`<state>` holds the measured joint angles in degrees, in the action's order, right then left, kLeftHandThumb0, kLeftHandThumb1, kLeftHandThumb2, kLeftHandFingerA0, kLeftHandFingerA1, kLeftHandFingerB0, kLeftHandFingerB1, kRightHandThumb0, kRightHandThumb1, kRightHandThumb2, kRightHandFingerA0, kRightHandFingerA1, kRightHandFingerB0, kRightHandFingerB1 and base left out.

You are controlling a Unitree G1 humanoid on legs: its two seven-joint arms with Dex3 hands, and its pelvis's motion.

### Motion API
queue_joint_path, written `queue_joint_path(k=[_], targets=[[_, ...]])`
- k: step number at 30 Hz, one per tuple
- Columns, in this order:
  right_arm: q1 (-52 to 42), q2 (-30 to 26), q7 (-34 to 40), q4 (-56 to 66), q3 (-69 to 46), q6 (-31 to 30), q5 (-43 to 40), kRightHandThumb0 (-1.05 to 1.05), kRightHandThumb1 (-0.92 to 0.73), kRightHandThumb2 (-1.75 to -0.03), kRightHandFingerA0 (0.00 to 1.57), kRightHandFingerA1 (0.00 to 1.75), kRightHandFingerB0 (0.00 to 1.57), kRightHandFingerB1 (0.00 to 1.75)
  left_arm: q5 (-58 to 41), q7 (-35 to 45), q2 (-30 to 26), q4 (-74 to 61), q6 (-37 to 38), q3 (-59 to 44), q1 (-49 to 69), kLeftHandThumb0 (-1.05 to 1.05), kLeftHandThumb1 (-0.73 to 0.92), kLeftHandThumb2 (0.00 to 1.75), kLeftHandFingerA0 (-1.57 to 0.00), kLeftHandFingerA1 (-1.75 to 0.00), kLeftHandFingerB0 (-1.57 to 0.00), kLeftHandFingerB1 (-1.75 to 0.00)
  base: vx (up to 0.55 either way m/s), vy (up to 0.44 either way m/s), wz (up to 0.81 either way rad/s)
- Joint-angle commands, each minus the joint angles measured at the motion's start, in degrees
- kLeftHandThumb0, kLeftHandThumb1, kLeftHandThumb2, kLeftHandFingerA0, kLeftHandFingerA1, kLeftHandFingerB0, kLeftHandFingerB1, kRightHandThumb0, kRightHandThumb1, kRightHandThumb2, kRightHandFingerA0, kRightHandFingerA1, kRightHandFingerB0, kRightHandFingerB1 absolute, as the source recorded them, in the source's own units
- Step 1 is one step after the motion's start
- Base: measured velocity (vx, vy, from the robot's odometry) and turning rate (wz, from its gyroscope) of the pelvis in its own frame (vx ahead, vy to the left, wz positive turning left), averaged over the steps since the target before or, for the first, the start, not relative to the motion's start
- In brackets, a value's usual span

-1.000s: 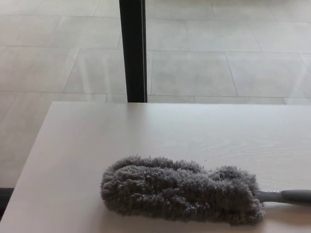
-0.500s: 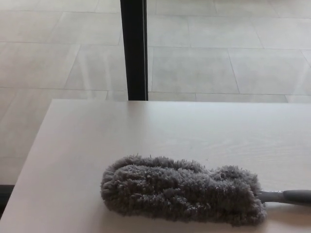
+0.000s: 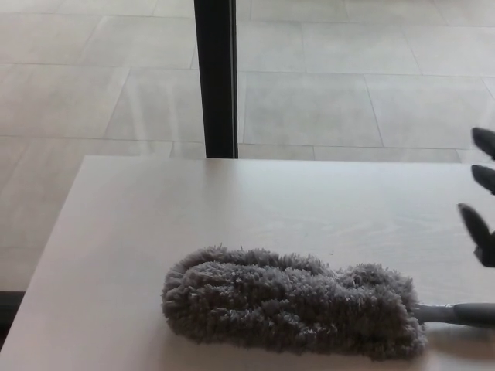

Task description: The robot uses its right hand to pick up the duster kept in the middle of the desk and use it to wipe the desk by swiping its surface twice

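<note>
A floor of large pale tiles (image 3: 325, 93) filled the far part of the view, crossed by thin grout lines, and 1 dark upright post (image 3: 215, 77) rose from behind the far edge of the desk, left of centre. The desk (image 3: 255, 201) itself was a pale, faintly grained surface that spread from the left corner across to the right edge of the picture and down to the near edge.

No container of any kind showed on the desk; the only thing lying on it was the duster (image 3: 290, 301). It lay in the near half of the desk, roughly at mid-width, flat on the surface. Its long axis ran left to right, almost parallel to the near edge. The fluffy grey head pointed left, its rounded end toward the left side of the desk, while the slim grey handle (image 3: 456, 313) stuck out to the right and ran off the right edge of the picture.

The right hand (image 3: 481, 193) came in at the right edge, above and farther back than the handle and clear of it. 3 black fingertips (image 3: 473, 220) showed, spread apart from one another with nothing between them. The rest of that hand lay outside the picture. The left hand did not show.
</note>
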<state>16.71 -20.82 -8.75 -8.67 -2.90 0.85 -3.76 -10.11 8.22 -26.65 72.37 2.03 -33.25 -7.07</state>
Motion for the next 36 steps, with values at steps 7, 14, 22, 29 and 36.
queue_joint_path(k=[7,14,22,29,36], targets=[[0.2,-9.8,-2.7,-6.7,23.5,12.9,26.7,-0.40,-0.37,-1.01,0.00,0.51,0.00,0.51,-2.4,0.7,-2.7,1.4,-3.3,-0.8,-0.2,-0.50,0.73,0.62,-0.56,-0.72,-0.49,-0.54,0.00,0.000,0.00],[0.8,-10.7,-1.4,-7.3,25.1,13.1,26.2,-0.40,-0.37,-1.01,0.00,0.51,0.00,0.51,-2.5,0.7,-2.8,1.5,-3.3,-0.8,-0.2,-0.50,0.73,0.62,-0.56,-0.72,-0.49,-0.54,0.00,0.000,0.00],[1.3,-11.3,-0.3,-8.1,26.3,13.8,26.0,-0.40,-0.37,-1.01,0.00,0.51,0.00,0.51,-2.6,0.7,-2.8,1.6,-3.3,-0.6,-0.3,-0.50,0.73,0.62,-0.56,-0.72,-0.49,-0.54,0.00,0.000,0.00],[1.4,-10.9,-0.3,-9.0,25.8,15.0,26.9,-0.40,-0.37,-1.01,0.00,0.51,0.00,0.51,-3.0,0.7,-2.9,1.6,-3.4,-0.2,-0.3,-0.50,0.73,0.62,-0.56,-0.72,-0.49,-0.54,0.00,0.000,0.00],[2.1,-8.4,4.7,-17.4,34.8,16.9,37.1,-0.87,-0.61,-0.99,0.02,0.52,0.02,0.26,-3.6,2.7,-2.9,1.5,-1.8,0.1,0.1,-0.50,0.74,0.62,-0.58,-0.63,-0.48,-0.51,0.00,0.000,0.00]])
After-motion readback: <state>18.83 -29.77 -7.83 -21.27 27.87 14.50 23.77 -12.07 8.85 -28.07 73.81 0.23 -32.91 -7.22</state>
